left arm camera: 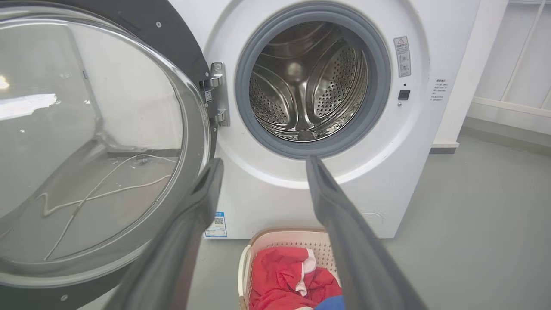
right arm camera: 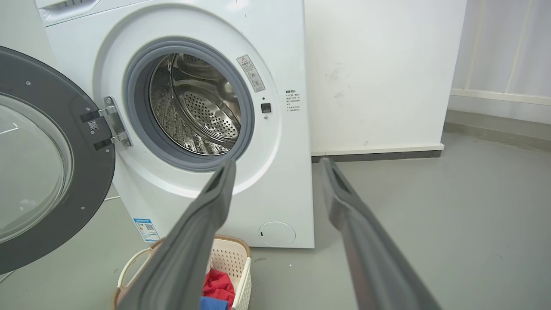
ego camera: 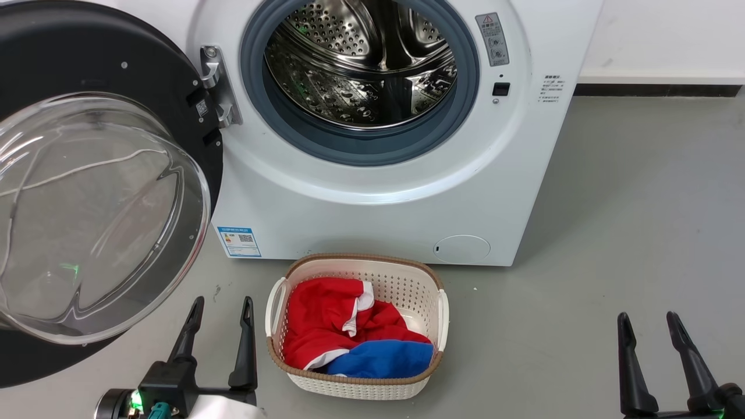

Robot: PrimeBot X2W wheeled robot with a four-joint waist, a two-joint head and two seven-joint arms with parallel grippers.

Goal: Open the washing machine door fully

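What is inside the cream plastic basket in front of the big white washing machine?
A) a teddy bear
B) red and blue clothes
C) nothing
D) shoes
B: bunched red and blue clothes lie in the cream perforated plastic basket, on the grey floor before the white washing machine.

- Head view: steeply down on the washing machine (ego camera: 378, 215) front.
- Left wrist view: low, close, beside the washing machine door (left arm camera: 86, 142).
- Right wrist view: farther right; all three share the basket (ego camera: 401, 285).

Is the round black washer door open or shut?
Open: the round black glass-windowed door stands left of its hinge, the white washing machine's steel drum exposed.
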